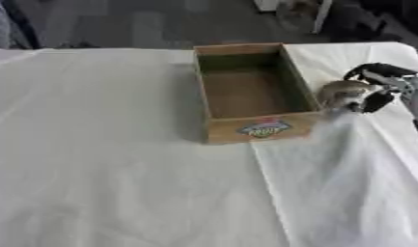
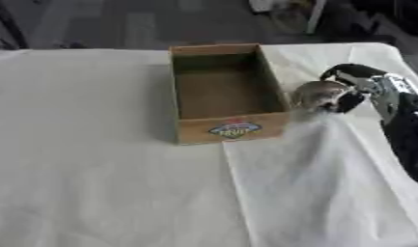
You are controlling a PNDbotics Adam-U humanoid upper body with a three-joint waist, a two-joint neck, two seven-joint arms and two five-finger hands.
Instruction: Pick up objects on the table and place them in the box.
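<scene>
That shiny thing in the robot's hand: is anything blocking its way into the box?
Nothing visible blocks it. The right hand holds the shiny rounded object just outside the box's right wall. The box is open on top and looks empty. Only that wall lies between them, so the object would have to pass over it.

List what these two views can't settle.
- Object in the right hand: blurred; only rounded and greyish.
- Its fingers: curled on the object, contact unclear.
- Box near inner wall: hidden by its front panel.
- Left hand: outside both views.
</scene>
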